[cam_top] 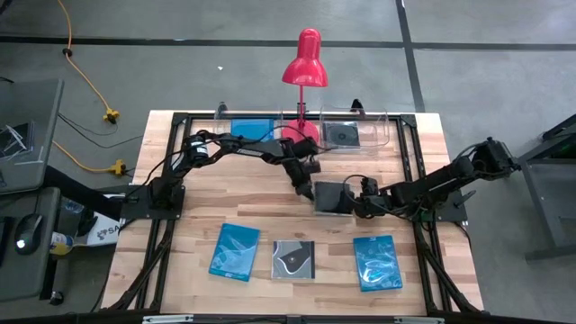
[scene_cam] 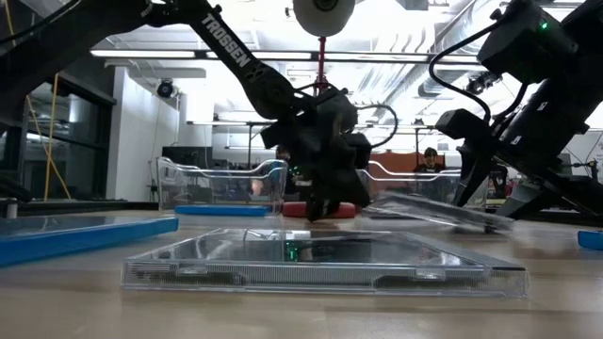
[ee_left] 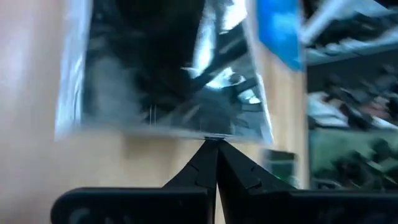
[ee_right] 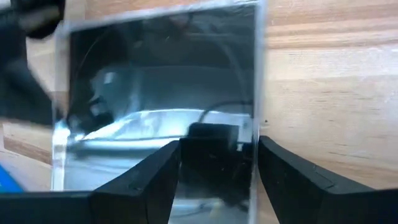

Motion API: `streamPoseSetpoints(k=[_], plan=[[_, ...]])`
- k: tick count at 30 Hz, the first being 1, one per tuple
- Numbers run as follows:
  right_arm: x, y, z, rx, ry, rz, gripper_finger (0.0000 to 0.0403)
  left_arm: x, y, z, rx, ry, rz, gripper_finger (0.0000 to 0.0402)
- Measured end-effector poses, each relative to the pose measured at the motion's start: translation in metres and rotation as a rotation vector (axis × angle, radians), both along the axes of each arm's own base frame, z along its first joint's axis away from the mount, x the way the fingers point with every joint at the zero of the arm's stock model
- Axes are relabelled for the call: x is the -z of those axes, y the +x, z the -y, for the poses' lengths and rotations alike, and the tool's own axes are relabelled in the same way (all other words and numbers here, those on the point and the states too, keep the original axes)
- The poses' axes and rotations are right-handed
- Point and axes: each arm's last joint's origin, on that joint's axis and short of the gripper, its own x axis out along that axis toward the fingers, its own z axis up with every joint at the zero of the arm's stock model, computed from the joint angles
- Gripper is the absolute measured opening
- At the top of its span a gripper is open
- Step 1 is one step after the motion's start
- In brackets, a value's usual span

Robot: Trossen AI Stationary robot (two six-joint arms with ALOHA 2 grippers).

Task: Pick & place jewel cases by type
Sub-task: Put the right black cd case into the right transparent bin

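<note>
While trays (cam_top: 373,135) hold one blue case (cam_top: 251,128), one dark (cam_top: 342,135).

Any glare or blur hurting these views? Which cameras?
Left wrist view: motion blur smears the dark case ahead of the shut left gripper. Right wrist view: reflections streak the same case, which sits under the right gripper's fingers. Low view: bright ceiling lights backlight the arms; the near clear case is sharp. High view: even light, no glare.

Closed left tool (ee_left: 216,163) tip touches dark jewel case (ee_left: 165,68) edge.
</note>
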Motion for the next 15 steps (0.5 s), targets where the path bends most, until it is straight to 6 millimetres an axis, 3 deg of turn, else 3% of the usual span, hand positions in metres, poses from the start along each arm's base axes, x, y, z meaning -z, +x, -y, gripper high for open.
streamPoseSetpoints(k=[15], plan=[[0.000,-0.001,-0.006,-0.029,-0.039,0.006,0.0213,-0.007,0.010,0.019,0.077,-0.015,0.118,0.0000]])
